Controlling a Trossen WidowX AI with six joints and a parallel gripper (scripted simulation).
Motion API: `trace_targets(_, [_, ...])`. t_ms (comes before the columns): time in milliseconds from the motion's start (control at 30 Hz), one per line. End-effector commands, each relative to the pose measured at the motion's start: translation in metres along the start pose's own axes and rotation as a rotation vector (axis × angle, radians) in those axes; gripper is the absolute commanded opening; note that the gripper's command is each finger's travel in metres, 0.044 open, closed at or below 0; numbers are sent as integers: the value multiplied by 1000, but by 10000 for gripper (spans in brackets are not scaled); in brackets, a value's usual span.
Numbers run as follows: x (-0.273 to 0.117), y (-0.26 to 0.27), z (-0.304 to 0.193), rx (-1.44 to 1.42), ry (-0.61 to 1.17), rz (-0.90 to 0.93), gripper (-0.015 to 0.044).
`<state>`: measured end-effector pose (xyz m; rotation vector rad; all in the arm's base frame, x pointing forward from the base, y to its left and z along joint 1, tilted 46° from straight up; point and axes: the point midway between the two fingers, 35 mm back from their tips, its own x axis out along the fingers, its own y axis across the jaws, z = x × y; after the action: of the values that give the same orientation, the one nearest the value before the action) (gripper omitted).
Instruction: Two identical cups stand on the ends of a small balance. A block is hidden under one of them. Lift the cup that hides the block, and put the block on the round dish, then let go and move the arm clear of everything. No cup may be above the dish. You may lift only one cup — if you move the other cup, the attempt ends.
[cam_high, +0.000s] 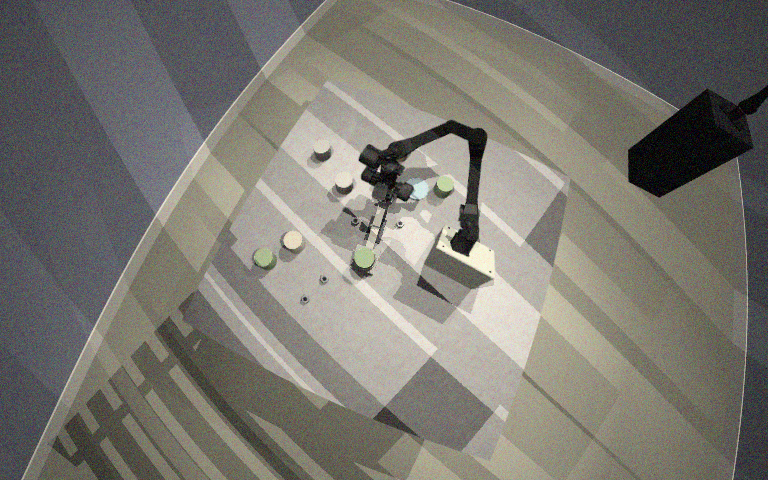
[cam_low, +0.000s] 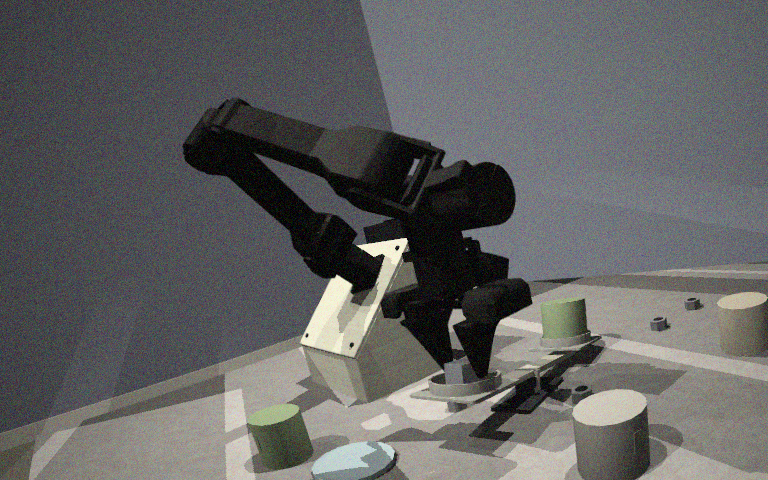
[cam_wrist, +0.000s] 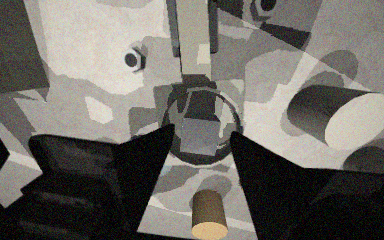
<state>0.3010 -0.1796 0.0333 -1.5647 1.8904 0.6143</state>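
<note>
From where I stand, the round dish (cam_high: 419, 189) (cam_low: 353, 461) is closest, with no block on it and no cup above it. Just beside it, toward the left edge of my view of the bench (cam_high: 623, 226), is a green cup (cam_high: 444, 186) (cam_low: 280, 436); I'd guess it is the one lifted off the block. A pale cylinder (cam_high: 343, 182) (cam_low: 610, 435) (cam_wrist: 325, 115) stands on the other side.

Behind the dish is the near pan (cam_low: 465, 390) (cam_wrist: 200, 161) of the balance (cam_high: 377, 223) (cam_low: 521, 376) (cam_wrist: 195, 40), its cup off, the grey block (cam_low: 454, 372) (cam_wrist: 200, 136) sitting in the open. The gripper (cam_high: 387, 191) (cam_low: 467, 369) (cam_wrist: 202, 131) is right down at it, fingers apart, one to either side, clamped on nothing.

At the far end, the other green cup (cam_high: 364, 258) (cam_low: 563, 318) stands upright in its pan and has to be left alone. A tan cylinder (cam_high: 292, 240) (cam_low: 743, 325) stands off to the right.

So the uncovering looks done. What's left is gripping the block, carrying it to the dish, letting go and backing the arm well away. A knock to the beam could disturb that far cup.
</note>
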Motion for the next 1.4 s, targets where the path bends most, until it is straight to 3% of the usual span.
trace_targets(0, [7, 3, 0, -6, 5, 8, 260])
trace_targets(133, [7, 3, 0, -6, 5, 8, 155])
trace_targets(400, [7, 3, 0, -6, 5, 8, 102])
trace_targets(533, [-2, 1, 0, -6, 3, 8, 0])
trace_targets(967, [-87, 1, 1, -6, 0, 9, 0])
trace_targets(1133, [-84, 3, -3, -6, -3, 10, 0])
trace_targets(1367, [-50, 20, -42, -4, -30, 13, 0])
